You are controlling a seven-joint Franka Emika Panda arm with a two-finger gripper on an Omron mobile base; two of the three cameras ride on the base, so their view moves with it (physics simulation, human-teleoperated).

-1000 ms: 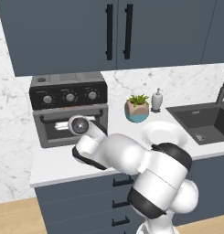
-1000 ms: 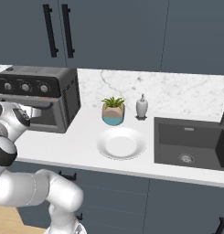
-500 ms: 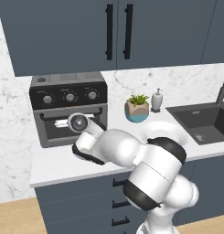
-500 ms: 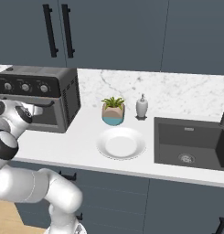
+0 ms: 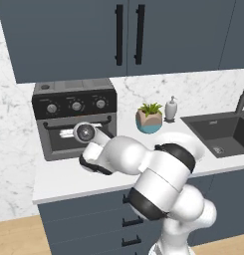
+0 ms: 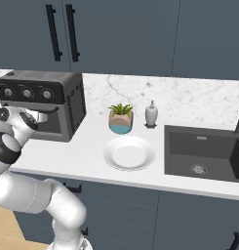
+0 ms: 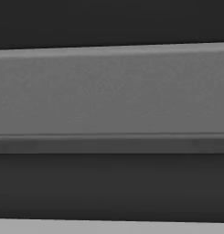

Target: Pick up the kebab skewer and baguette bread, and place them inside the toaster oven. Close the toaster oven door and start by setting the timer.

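Oven [image 5: 73, 102] door [image 5: 61, 144] up, arm's hand pressed close against it, jaws apart; no readable labels on knobs [image 5: 76, 105]

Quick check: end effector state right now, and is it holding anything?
End effector: open, at the toaster oven door; nothing seen held.

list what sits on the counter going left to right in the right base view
toaster oven → potted plant → white plate (nearer the front edge, overlapping the plant's span slightly) → soap dispenser → sink
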